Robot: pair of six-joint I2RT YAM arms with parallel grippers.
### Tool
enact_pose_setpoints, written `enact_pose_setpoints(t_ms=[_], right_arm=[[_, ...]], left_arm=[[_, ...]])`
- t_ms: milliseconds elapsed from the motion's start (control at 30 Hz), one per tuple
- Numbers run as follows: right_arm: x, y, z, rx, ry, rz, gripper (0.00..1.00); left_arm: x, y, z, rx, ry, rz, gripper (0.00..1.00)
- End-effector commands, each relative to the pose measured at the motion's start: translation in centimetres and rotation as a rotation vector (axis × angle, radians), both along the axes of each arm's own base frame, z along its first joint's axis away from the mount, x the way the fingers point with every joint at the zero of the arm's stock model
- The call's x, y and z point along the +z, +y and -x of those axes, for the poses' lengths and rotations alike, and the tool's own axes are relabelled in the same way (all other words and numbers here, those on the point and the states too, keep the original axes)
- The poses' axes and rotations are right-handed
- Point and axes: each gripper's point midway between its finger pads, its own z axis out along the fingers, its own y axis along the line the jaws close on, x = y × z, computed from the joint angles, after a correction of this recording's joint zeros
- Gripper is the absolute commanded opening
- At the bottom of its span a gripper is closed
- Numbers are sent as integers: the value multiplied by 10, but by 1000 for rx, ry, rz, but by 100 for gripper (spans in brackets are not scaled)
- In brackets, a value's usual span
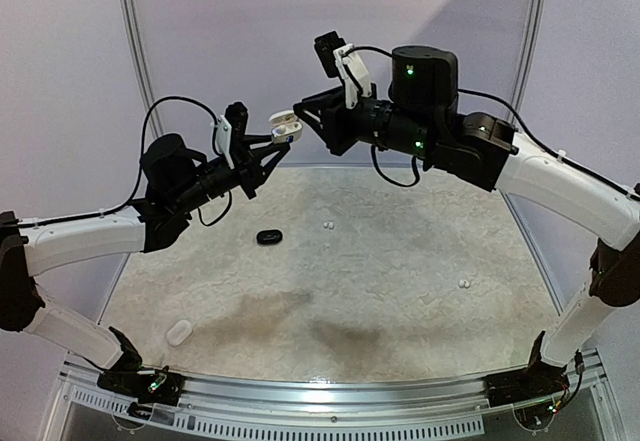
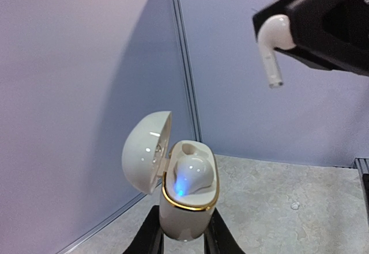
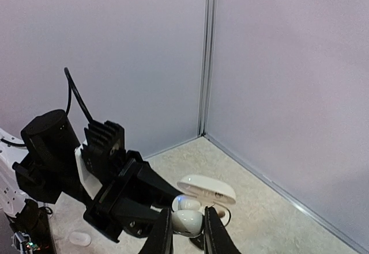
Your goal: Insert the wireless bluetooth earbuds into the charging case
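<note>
My left gripper (image 1: 268,143) is shut on a white charging case (image 1: 286,127) and holds it upright, high above the table. In the left wrist view (image 2: 184,234) the case (image 2: 187,208) has a gold rim and its lid open. One white earbud (image 2: 193,170) sits in it with a blue light, and the far slot is empty. My right gripper (image 1: 303,113) is shut on a white stemmed earbud (image 2: 272,46), just above and to the right of the case. In the right wrist view (image 3: 187,234) that earbud (image 3: 187,220) sits between the fingers, in front of the open case (image 3: 206,188).
A black oval case (image 1: 269,236) lies on the speckled table at centre left. A small white case (image 1: 179,333) lies near the front left. Loose white buds lie at the centre (image 1: 327,226) and at the right (image 1: 462,284). Walls close the back.
</note>
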Motion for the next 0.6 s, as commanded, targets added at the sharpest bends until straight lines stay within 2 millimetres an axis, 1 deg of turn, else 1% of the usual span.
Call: enact_pose_setpoints(t_ms=[0, 133, 267, 433, 567], right_arm=[[17, 18, -6, 30, -139, -63, 0], [1, 22, -16, -9, -149, -7, 0], [-9, 21, -24, -46, -158, 36, 0], [-25, 19, -32, -89, -149, 111, 0], [-29, 16, -34, -109, -152, 137, 0]], left_arm=[[16, -6, 10, -37, -45, 28, 0], [17, -5, 10, -34, -42, 35, 0], [17, -4, 11, -35, -37, 40, 0], [16, -4, 10, -30, -32, 42, 0], [15, -4, 9, -30, -28, 41, 0]])
